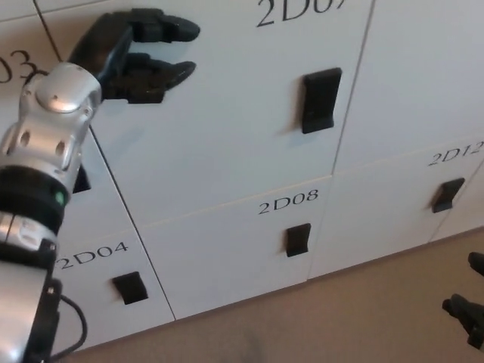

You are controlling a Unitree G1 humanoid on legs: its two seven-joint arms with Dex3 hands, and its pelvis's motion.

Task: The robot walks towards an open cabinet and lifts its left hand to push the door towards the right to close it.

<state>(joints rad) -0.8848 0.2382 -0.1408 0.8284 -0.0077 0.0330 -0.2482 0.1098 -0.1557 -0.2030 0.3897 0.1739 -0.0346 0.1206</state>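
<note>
one left hand [132,57], fingers spread and holding nothing, sits against the door [227,113] marked 2d07, its handle [320,99] well to the hand's right. risk: fingertips glance off, door springs back.

**Cut off, covered, or unclear**

The top door [227,121] runs out past the upper edge, which slices its label [299,11] so the last figure is not whole. To the left, another label [17,68] shows only "03"; the rest is past the left edge. The left arm covers most of a black handle [82,180], and its lower part leaves the picture at the left and bottom edges. Whether the left hand [132,57] touches the door cannot be told. Of the right hand [470,306] only dark tips show at the right edge. The label [456,153] at far right is clipped there too.
</note>
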